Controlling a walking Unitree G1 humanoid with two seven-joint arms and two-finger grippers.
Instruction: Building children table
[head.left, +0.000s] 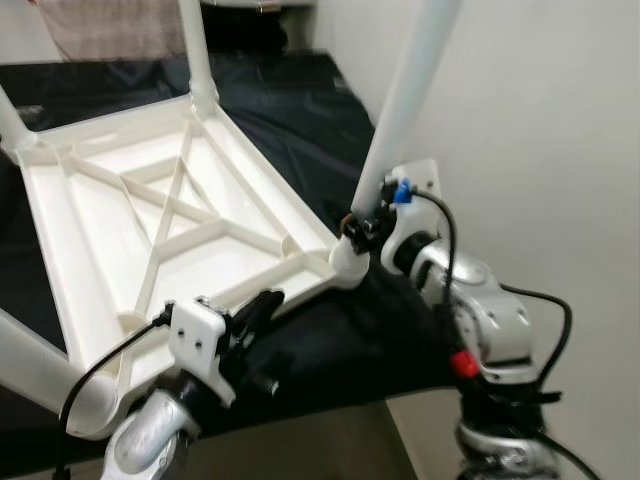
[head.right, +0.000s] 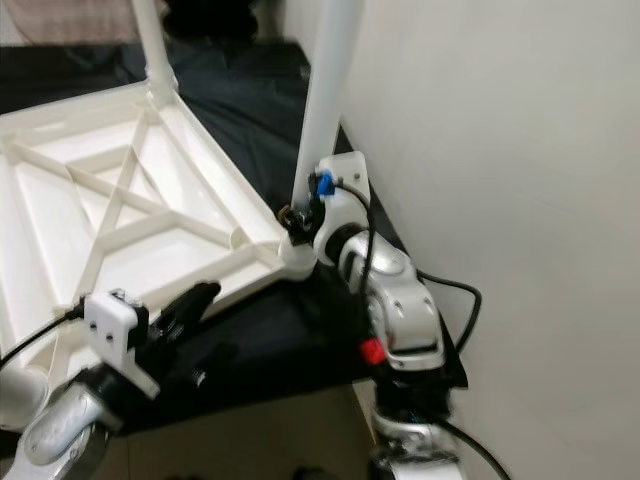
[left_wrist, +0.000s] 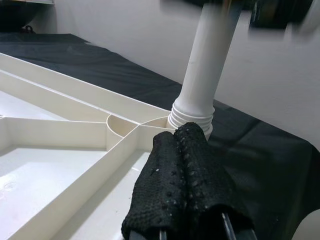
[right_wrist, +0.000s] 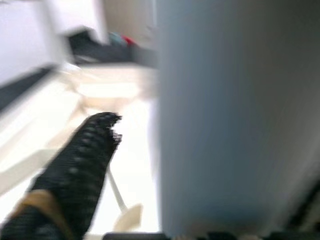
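A white plastic children's table (head.left: 100, 200) lies upside down on a black sheet, its ribbed underside facing up. At its near right corner a white leg (head.left: 405, 100) stands upright in its socket. My right gripper (head.left: 362, 228) is open around this leg a little way above the socket; the right wrist view has one black finger (right_wrist: 85, 155) beside the blurred leg (right_wrist: 225, 115). My left gripper (head.left: 264, 303) is shut with nothing in it and rests on the table's near rim, its fingertips (left_wrist: 182, 137) close to the leg's threaded base (left_wrist: 192, 115).
Three more legs stand at the other corners: far (head.left: 197, 50), far left (head.left: 10, 120) and near left (head.left: 40, 375). A white wall (head.left: 540, 120) runs close along the right. The black sheet (head.left: 290, 100) stretches behind the table; tan floor (head.left: 300, 445) lies in front.
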